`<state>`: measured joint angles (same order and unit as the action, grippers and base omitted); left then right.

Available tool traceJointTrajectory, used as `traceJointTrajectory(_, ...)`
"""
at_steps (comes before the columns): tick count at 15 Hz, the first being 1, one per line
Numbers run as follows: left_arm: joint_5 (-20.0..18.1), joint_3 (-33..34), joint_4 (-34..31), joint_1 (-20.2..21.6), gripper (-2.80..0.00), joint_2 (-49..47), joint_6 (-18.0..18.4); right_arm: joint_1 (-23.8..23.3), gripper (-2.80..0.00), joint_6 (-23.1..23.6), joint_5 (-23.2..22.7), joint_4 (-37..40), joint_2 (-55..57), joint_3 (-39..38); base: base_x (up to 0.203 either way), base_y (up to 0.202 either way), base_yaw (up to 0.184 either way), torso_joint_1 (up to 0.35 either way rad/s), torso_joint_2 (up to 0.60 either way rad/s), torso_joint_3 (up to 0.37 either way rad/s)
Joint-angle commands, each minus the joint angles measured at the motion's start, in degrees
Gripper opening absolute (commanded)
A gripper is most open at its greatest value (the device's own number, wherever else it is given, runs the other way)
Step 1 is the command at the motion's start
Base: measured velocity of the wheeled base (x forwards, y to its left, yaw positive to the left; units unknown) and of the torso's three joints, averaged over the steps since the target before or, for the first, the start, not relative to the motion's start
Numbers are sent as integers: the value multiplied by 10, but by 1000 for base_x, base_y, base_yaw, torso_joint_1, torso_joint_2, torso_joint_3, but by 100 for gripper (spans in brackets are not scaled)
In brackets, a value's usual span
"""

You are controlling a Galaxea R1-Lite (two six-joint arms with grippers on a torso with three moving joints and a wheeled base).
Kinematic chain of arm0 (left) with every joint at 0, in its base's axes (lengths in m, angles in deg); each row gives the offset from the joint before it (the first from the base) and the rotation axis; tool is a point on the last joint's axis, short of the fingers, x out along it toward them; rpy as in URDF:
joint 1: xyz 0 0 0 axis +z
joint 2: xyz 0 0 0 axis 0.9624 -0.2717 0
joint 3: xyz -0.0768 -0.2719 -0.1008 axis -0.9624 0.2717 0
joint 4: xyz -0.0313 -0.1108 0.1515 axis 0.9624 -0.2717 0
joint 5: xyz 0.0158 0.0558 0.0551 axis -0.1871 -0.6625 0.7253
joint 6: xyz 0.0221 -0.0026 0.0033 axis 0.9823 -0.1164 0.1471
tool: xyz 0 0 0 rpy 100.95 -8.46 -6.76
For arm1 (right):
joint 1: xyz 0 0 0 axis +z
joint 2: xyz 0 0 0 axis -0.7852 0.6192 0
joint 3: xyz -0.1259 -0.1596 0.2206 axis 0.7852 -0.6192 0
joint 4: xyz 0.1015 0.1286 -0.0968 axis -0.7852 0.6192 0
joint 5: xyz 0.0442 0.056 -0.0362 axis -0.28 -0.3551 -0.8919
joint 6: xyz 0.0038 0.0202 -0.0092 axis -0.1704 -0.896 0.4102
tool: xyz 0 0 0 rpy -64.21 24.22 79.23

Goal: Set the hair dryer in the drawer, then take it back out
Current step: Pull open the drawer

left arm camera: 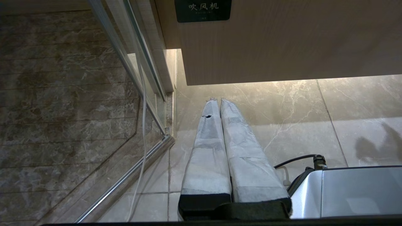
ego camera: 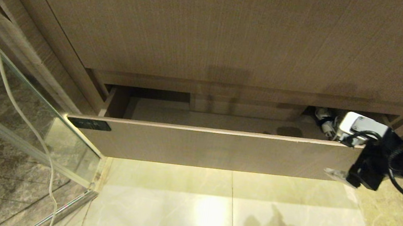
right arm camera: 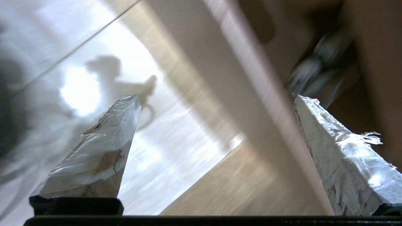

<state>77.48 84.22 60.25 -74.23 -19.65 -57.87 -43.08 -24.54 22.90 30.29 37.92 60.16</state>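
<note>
Head looks down; all views share drawer [ego camera: 212,148].

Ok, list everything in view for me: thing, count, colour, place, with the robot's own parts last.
drawer: one, light wood, pulled open low in the cabinet.
label: one, dark, left end of the drawer front.
hair dryer: one, white, only partly seen, in the drawer's back right corner.
panel: one, wood grain, above the drawer.
glass door: one, clear, left of the cabinet.
cable: one, white, hanging in front of the glass.
floor: pale marble tiles.
right hand: open, empty, at the drawer's right end.
left hand: shut, empty, over the floor.
</note>
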Motion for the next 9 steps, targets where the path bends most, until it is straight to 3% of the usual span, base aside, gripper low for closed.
traceJointTrajectory(1, 0, 1, 0, 0, -280, -1, 0, -5, 0, -46, -1, 54, -129, -55, 0, 0, 0, 0, 0, 0)
traceJointTrajectory(7, 0, 1, 0, 0, -280, 0, 0, -76, 0, -310, -1, 73, -262, -160, 0, 0, 0, 0, 0, 0)
traceJointTrajectory(9, 0, 1, 0, 0, -280, -1, 0, -104, 0, -340, 21, 70, -294, -186, 0, 0, 0, 0, 0, 0)
